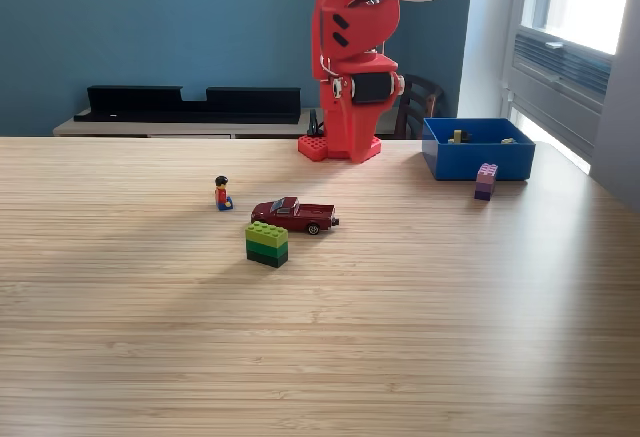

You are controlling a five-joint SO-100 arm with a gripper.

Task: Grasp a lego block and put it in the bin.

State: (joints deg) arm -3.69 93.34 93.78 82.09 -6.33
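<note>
Red arm (352, 57) folded upright at counter's (320, 357) 12 o'clock; jaws' state cannot tell. Green lego block (267, 243) near centre, red toy car (295, 215) just behind. Blue bin (477, 147) at 2 o'clock, purple block (485, 181) beside it.

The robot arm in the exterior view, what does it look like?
The arm is bright red plastic in chunky, blocky segments, with black servo motors set into its joints. It rises from a red base on the wooden table. A thin metal-looking loop juts out near the top. Its pincer isn't identifiable.
</note>
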